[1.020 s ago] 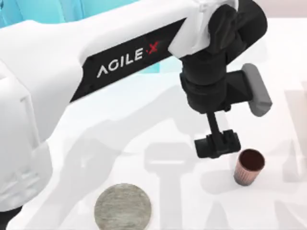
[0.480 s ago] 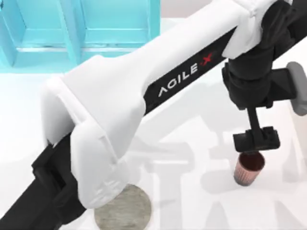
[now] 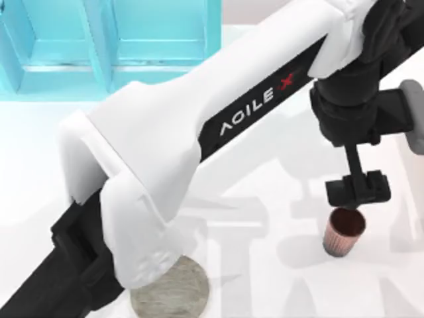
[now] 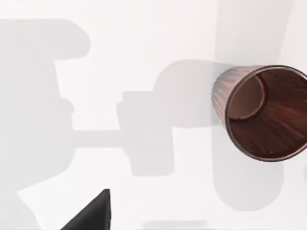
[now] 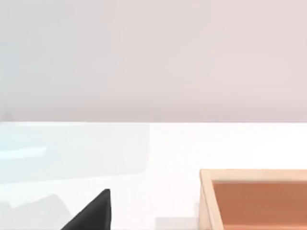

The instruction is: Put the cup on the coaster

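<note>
"AGILE X" in white and red on the left arm (image 3: 199, 126)

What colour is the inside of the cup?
Dark reddish brown inside the cup, with ribbed coppery outer sides. It shows best in the left wrist view.

The flat round grey stone-mottled coaster (image 3: 173, 293) is cut by the top view's lower edge and partly covered by the white left arm (image 3: 165, 152). The ribbed reddish-brown cup (image 4: 263, 112) runs off the left wrist view's edge.
</note>
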Controlling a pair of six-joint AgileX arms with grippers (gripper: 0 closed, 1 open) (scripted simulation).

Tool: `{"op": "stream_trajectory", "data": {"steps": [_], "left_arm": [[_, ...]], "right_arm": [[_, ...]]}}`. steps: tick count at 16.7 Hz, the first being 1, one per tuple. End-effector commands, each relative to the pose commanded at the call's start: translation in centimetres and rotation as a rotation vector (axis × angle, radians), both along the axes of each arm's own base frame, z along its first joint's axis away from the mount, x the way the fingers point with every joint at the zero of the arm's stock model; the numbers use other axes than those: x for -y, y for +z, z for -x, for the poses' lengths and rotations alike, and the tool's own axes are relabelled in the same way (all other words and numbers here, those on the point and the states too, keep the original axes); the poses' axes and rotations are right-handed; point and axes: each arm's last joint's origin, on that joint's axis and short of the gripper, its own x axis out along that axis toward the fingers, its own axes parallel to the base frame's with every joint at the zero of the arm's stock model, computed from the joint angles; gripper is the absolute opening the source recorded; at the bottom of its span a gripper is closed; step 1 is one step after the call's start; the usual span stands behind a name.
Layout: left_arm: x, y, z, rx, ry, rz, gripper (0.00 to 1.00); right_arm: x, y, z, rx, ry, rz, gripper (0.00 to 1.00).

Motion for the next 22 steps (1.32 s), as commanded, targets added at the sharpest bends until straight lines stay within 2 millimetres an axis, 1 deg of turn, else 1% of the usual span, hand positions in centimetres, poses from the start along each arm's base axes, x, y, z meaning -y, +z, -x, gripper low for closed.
{"op": "stream_trajectory", "data": {"steps": [3,5,7,11,13,15,18,22], "left_arm": [[0.0,-0.2,-0.2,0.003,0.003,0.003,1.0],[0.5,-1.3,-0.3,0.004,0.001,0.006,1.0],[1.0,-3.2,-0.4,0.002,0.0,0.003,1.0],[1.8,-7.9,-0.2,-0.002,0.0,-0.003,1.0],[1.9,-9.3,0.0,0.0,0.0,0.0,1.0],[2.0,-9.8,0.0,0.0,0.0,0.0,1.0],[2.0,-9.8,0.0,0.0,0.0,0.0,1.0],[2.0,-9.8,0.0,0.0,0.0,0.0,0.7]], "right_arm": [[0.0,0.0,0.0,0.0,0.0,0.0,1.0],[0.0,0.0,0.0,0.0,0.0,0.0,1.0],[0.0,0.0,0.0,0.0,0.0,0.0,1.0],[0.0,0.0,0.0,0.0,0.0,0.0,1.0],[0.0,0.0,0.0,0.0,0.0,0.0,1.0],[0.0,0.0,0.0,0.0,0.0,0.0,1.0],[0.0,0.0,0.0,0.0,0.0,0.0,1.0],[0.0,0.0,0.0,0.0,0.0,0.0,1.0]]}}
